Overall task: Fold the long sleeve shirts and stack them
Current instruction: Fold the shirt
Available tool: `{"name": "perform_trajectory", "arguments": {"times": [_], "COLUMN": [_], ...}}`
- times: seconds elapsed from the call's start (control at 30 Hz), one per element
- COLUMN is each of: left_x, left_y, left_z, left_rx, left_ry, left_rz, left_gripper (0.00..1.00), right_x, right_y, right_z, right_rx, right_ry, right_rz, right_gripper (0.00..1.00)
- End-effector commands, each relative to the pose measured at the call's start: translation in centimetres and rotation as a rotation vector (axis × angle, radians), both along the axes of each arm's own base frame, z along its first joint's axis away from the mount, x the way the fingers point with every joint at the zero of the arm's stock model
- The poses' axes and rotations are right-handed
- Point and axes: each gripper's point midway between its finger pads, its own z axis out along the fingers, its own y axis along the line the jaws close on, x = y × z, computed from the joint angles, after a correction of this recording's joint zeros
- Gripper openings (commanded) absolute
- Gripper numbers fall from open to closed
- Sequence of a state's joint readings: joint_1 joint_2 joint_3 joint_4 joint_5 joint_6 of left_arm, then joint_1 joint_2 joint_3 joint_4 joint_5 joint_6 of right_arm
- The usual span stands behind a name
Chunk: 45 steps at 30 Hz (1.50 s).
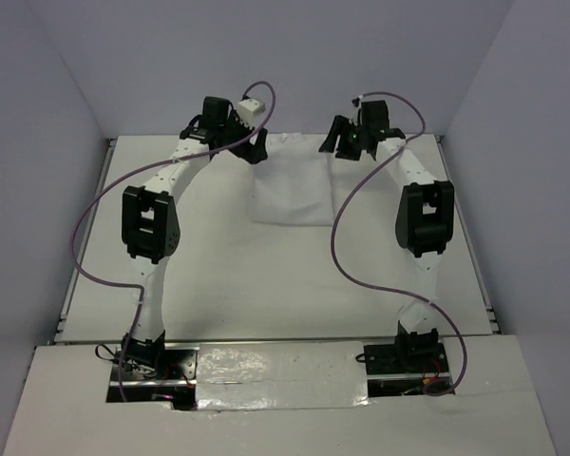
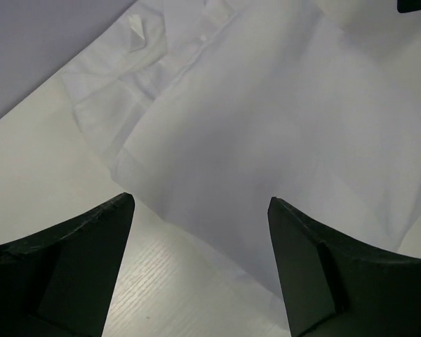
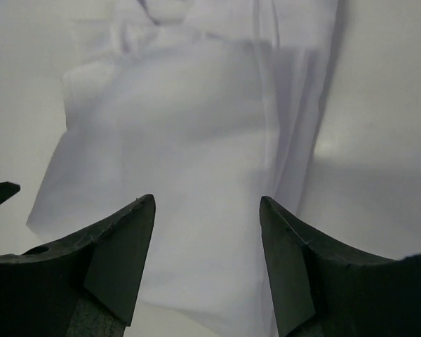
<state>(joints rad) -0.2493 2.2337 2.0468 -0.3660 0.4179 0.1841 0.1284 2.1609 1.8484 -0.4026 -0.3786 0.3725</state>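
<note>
- Well, the long sleeve shirt [image 1: 290, 185] lies folded into a wrinkled white rectangle, flat on the table [image 1: 218, 285] between the two grippers.
- The left gripper [image 1: 257, 148] hangs at the shirt's far left corner, jaws spread wide with nothing between them. Its wrist view shows the shirt's edge and plain fabric beneath the gap.
- The right gripper [image 1: 343, 144] hangs just off the shirt's far right corner, jaws parted less wide and likewise empty.
- In the right wrist view, folded layers run down one side of the shirt, the collar at its far end.
</note>
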Motion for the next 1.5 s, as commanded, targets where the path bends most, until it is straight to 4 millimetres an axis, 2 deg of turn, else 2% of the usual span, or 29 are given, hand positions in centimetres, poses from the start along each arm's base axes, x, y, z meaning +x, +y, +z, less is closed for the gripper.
{"name": "perform_trajectory", "arguments": {"times": [0.0,0.03,0.07,0.13,0.17,0.2,0.27,0.3,0.4,0.5,0.57,0.7,0.8,0.93,1.1,1.13,1.17,1.2,1.27,1.3,1.37,1.4,1.43,1.47], "left_x": [2.1,3.0,3.4,4.5,4.8,5.0,5.4,5.6,6.2,6.5,6.3,6.7,6.9,6.9,6.7,6.6,6.5,6.5,6.4,6.2,6.0,5.4,5.1,4.9], "left_y": [0.4,0.4,0.6,1.3,1.7,1.9,1.8,1.8,1.6,1.1,0.6,0.2,-0.1,-0.5,-0.6,-0.7,-0.7,-0.7,-0.8,-1.1,-1.3,-1.8,-2.1,-2.3], "left_z": [2.2,2.7,2.3,0.9,0.3,-1.1,-2.2,-3.3,-4.6,-4.6,-5.0,-4.7,-4.1,-4.2,-4.2,-4.0,-4.1,-3.9,-3.6,-3.3,-2.3,-1.9,-0.7,-0.4], "left_rx": [-0.178,-0.205,-0.217,-0.224,-0.224,-0.219,-0.225,-0.227,-0.242,-0.269,-0.293,-0.316,-0.334,-0.356,-0.355,-0.356,-0.357,-0.357,-0.36,-0.366,-0.377,-0.392,-0.403,-0.415], "left_ry": [0.068,0.042,0.045,0.062,0.073,0.094,0.102,0.121,0.13,0.124,0.133,0.119,0.099,0.106,0.111,0.108,0.111,0.11,0.104,0.1,0.083,0.085,0.067,0.051], "left_rz": [0.112,0.134,0.156,0.223,0.252,0.268,0.278,0.294,0.302,0.283,0.262,0.246,0.231,0.216,0.207,0.203,0.199,0.195,0.186,0.17,0.143,0.103,0.076,0.052], "left_gripper": [0.9,0.9,0.9,0.9,0.9,0.9,0.9,0.9,0.9,0.88,0.84,0.68,0.59,0.46,0.27,0.24,0.15,0.11,0.03,0.0,0.0,0.0,0.0,0.0], "right_x": [5.2,5.9,6.5,7.9,8.0,8.6,8.8,9.2,9.9,10.3,10.5,10.7,10.6,10.4,10.4,10.3,10.4,10.4,10.3,10.3,10.1,10.0,9.7,9.6], "right_y": [-0.5,-0.5,-0.7,-0.7,-0.1,0.0,0.7,1.0,1.7,2.2,2.1,2.5,3.1,3.7,3.5,3.5,3.5,3.5,3.7,3.7,3.7,3.7,3.7,3.7], "right_z": [2.4,2.1,1.9,1.7,1.4,1.8,2.1,1.9,1.3,0.9,0.3,-0.2,-0.2,-0.8,-1.8,-1.8,-1.8,-1.8,-1.7,-1.5,-0.2,0.5,1.5,2.1], "right_rx": [-0.016,-0.022,-0.019,-0.006,0.013,0.031,0.072,0.087,0.125,0.144,0.14,0.151,0.163,0.176,0.174,0.175,0.177,0.178,0.187,0.188,0.187,0.185,0.175,0.174], "right_ry": [-0.163,-0.171,-0.179,-0.222,-0.229,-0.264,-0.284,-0.296,-0.292,-0.291,-0.287,-0.287,-0.293,-0.277,-0.245,-0.243,-0.245,-0.245,-0.244,-0.247,-0.273,-0.289,-0.31,-0.329], "right_rz": [0.053,0.057,0.064,0.069,0.09,0.087,0.112,0.118,0.133,0.136,0.125,0.129,0.15,0.162,0.141,0.14,0.14,0.14,0.14,0.141,0.15,0.155,0.159,0.163], "right_gripper": [0.69,0.69,0.69,0.7,0.71,0.72,0.73,0.73,0.73,0.73,0.72,0.72,0.69,0.58,0.55,0.53,0.49,0.4,0.29,0.2,0.12,0.04,0.0,0.0]}}
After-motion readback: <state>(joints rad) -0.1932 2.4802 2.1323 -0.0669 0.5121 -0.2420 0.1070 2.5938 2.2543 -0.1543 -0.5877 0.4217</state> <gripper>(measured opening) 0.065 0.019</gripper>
